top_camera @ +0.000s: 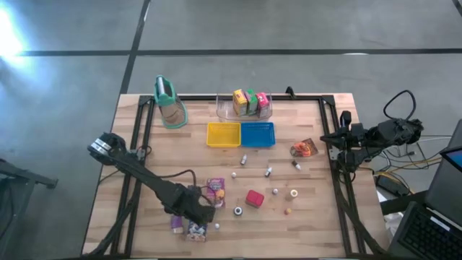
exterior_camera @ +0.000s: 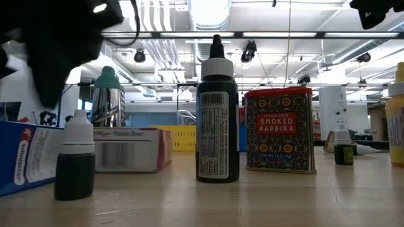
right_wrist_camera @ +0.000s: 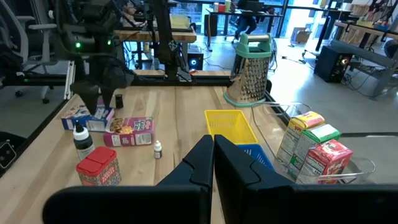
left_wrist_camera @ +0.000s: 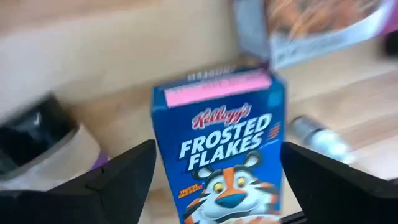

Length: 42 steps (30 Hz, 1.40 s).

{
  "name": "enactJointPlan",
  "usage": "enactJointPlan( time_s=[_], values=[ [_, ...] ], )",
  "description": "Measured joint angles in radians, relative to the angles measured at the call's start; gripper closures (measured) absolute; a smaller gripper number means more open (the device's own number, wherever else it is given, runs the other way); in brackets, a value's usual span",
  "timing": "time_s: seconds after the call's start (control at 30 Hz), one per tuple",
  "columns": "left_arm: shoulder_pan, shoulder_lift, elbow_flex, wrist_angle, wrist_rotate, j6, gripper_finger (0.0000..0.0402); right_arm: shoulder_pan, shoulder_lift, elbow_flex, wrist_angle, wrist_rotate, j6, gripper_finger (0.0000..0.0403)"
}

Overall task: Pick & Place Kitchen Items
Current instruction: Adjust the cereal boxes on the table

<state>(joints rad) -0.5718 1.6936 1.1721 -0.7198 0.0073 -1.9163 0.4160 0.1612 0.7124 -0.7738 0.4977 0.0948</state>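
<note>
A blue Frosted Flakes carton [left_wrist_camera: 217,143] lies flat on the table near its front edge [top_camera: 196,231]. My left gripper [left_wrist_camera: 217,186] hangs open over it, pointing steeply down, with one finger on either side of the carton and a gap at each. A pink and purple carton [top_camera: 214,191] lies just beyond, and a red paprika tin [top_camera: 254,198] stands to its right. An orange pouch [top_camera: 304,149] lies toward the right. My right gripper [right_wrist_camera: 213,155] is shut and waits at the table's right edge [top_camera: 338,141].
At the back, a clear bin [top_camera: 245,108] holds yellow, green and pink cartons, with a yellow tray [top_camera: 223,134] and a blue tray [top_camera: 258,134] in front of it. A grater [top_camera: 170,102] stands back left. Small dropper bottles [top_camera: 268,172] are scattered mid-table.
</note>
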Motion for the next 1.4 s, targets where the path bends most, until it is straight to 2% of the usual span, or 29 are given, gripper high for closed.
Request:
enactJointPlan(
  time_s=[0.37,0.57,1.17,1.4],
  values=[
    [-0.081,-0.041,0.0,-0.071,-0.124,-0.074,0.0052,0.0,0.0,0.0,0.0,0.0,0.0,0.0394],
    [-0.129,-0.061,0.0,-0.093,-0.205,-0.072,0.0007,0.0,0.0,0.0,0.0,0.0,0.0,0.0394],
    [-0.129,-0.006,0.0,0.029,-0.233,-0.076,0.0005,0.0,0.0,0.0,0.0,0.0,0.0,0.0394],
    [-0.126,0.006,0.0,0.026,-0.216,-0.076,0.0005,0.0,0.0,0.0,0.0,0.0,0.0,0.0394]
  ],
)
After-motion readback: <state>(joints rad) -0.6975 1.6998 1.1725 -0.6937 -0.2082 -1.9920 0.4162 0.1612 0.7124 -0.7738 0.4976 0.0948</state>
